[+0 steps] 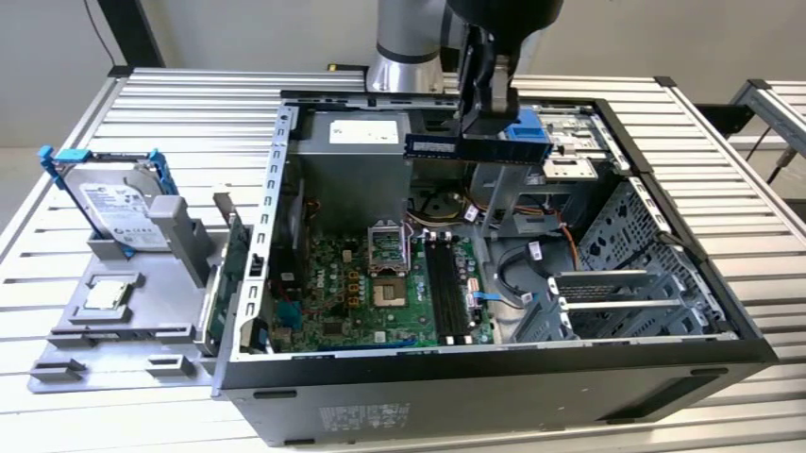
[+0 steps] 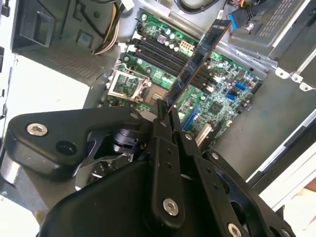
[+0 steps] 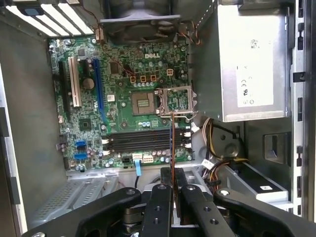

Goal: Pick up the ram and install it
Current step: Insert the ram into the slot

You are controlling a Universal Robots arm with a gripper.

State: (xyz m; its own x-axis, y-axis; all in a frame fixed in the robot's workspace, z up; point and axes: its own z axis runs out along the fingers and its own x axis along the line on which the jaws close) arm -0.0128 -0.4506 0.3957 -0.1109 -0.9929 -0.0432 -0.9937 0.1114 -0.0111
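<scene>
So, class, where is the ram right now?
In the exterior view the ram is clamped in the tool, above the open computer case, at the exterior view's right of the grey power supply.

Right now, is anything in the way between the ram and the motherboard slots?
Nothing visible. The claw holds the ram above the open case, and the black slots on the motherboard lie uncovered below it. The cable bundle sits beside the slots' end, not across them.
</scene>
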